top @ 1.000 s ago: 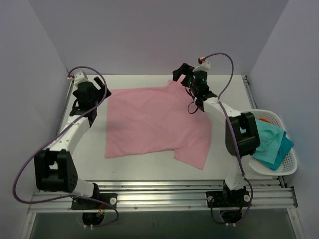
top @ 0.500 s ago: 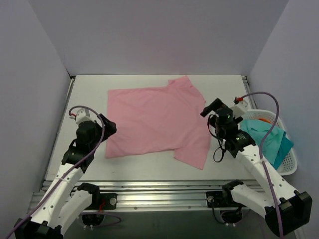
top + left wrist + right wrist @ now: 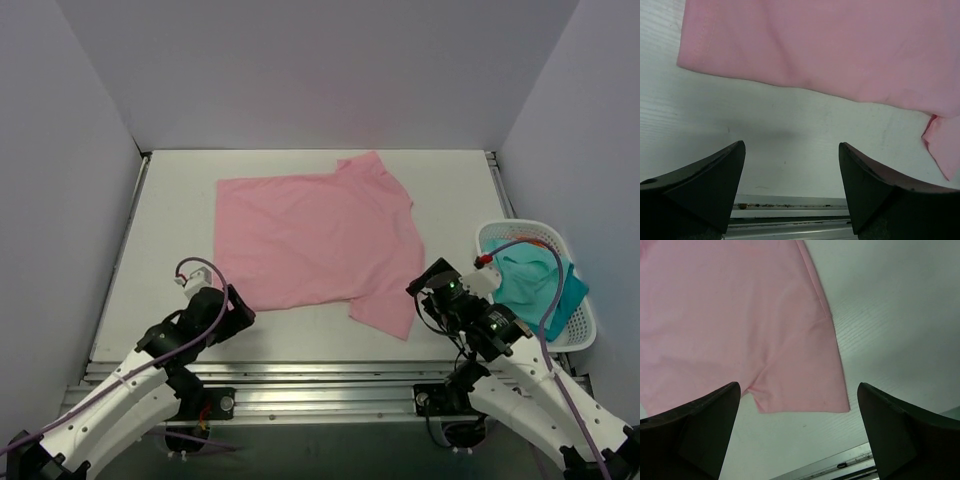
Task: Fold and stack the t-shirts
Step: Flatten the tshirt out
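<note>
The job looks barely begun: the pink shirt (image 3: 310,245) lies spread out on the middle of the table (image 3: 170,220), with no fold in it and no stack anywhere on the table, so every fold and the stacking are probably still to come. A basket (image 3: 578,335) at the table's right edge holds teal cloth (image 3: 535,285), which may be more shirts waiting, though that cannot be told. The shirt is plain, unprinted and soft, flat with faint wrinkles. It lies sideways, hem toward the table's left and its two sleeves toward the right. The left gripper (image 3: 236,308) and right gripper (image 3: 424,284) hover over the table's near edge, both with jaws apart and holding nothing.
</note>
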Controlling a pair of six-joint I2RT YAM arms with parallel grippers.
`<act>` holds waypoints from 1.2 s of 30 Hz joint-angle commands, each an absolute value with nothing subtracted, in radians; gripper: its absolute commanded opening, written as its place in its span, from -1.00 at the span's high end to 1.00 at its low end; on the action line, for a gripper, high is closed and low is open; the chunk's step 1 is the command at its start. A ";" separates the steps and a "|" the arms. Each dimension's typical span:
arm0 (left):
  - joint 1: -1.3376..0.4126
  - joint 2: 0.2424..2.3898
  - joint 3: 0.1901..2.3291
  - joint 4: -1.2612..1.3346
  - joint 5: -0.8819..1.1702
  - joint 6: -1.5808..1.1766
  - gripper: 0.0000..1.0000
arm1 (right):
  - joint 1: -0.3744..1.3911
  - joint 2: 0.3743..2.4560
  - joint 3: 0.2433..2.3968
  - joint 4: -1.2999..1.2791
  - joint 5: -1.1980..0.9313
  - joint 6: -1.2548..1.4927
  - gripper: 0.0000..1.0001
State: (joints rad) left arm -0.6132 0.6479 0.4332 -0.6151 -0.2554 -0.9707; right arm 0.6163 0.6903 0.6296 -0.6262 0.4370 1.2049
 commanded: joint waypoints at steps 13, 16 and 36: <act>-0.834 1.012 0.495 -0.685 -0.658 -1.469 -0.78 | 0.624 0.857 0.612 -0.402 0.365 1.071 -0.98; -0.890 1.244 0.589 -0.726 -0.761 -1.609 -0.84 | 0.626 0.879 0.601 -0.347 0.344 1.032 -0.99; -0.965 1.316 0.598 -0.784 -0.864 -1.862 -0.69 | 0.626 0.813 0.635 -0.385 0.400 0.986 -0.99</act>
State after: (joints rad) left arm -0.9367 1.3808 0.6209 -0.7311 -0.8379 -1.7416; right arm 0.6174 0.7959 0.6041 -0.3569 0.3538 0.9936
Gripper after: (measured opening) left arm 0.850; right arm 0.994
